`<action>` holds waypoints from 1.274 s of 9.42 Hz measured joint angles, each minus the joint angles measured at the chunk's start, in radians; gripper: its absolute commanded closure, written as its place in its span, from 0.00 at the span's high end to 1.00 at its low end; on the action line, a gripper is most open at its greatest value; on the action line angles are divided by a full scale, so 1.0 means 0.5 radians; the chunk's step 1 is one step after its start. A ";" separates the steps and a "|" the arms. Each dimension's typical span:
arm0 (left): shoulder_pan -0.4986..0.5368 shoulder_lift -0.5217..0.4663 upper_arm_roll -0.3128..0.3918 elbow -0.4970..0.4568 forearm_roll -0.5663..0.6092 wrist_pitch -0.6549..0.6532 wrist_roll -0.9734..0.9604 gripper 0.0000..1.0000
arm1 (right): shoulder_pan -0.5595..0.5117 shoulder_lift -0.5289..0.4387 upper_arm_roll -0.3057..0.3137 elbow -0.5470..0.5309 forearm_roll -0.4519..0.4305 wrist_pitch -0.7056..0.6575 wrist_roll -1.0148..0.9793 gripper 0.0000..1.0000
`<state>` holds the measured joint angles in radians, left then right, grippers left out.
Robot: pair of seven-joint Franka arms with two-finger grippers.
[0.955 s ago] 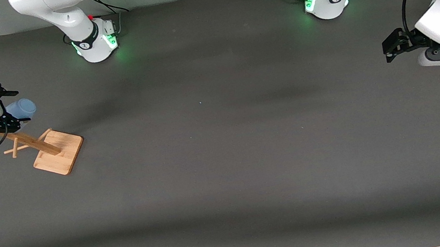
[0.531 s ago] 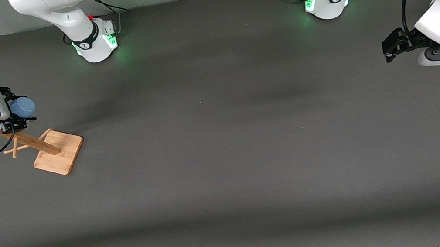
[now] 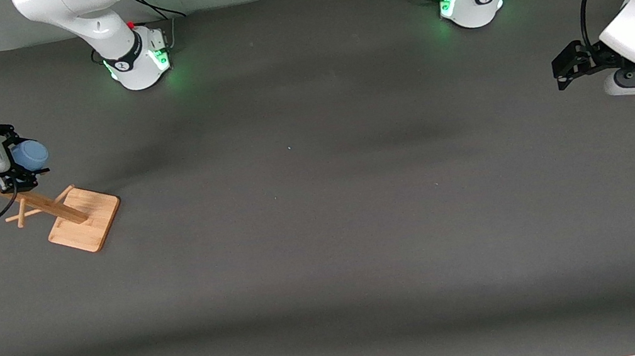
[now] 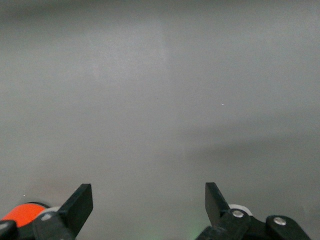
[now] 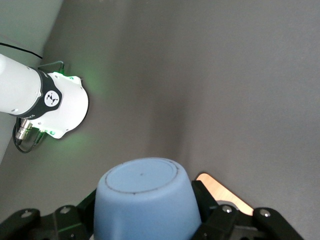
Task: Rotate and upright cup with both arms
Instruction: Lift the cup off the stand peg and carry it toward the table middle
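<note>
At the frame's left edge we see the right hand (image 3: 17, 167) clamped on the cup (image 3: 30, 155), above the wooden rack (image 3: 52, 210). The left hand (image 3: 561, 69) waits wide open, empty, at the right edge, over the counter (image 3: 326, 234).

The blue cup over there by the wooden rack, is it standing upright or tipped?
Tipped. The cup lies sideways, closed bottom showing, in the right gripper, shut on it above the wooden rack.
</note>
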<state>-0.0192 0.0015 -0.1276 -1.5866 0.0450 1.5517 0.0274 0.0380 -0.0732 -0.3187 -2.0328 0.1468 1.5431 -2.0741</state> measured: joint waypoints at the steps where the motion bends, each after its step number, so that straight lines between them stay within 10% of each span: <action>1: 0.000 0.000 0.001 0.000 0.000 0.002 0.000 1.00 | 0.001 -0.001 0.003 0.054 0.025 -0.054 0.041 0.40; 7: -0.004 0.015 0.004 0.000 -0.008 0.001 0.002 1.00 | 0.441 0.031 0.047 0.397 0.336 -0.220 1.027 0.40; 12: 0.007 0.081 0.016 -0.002 -0.011 -0.015 0.002 1.00 | 1.041 0.636 0.061 0.881 0.520 0.162 2.303 0.40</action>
<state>-0.0159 0.0418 -0.1198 -1.5877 0.0395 1.5441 0.0283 0.5586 0.2448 -0.2881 -1.5925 0.4067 1.6241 -0.9229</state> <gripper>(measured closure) 0.000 0.286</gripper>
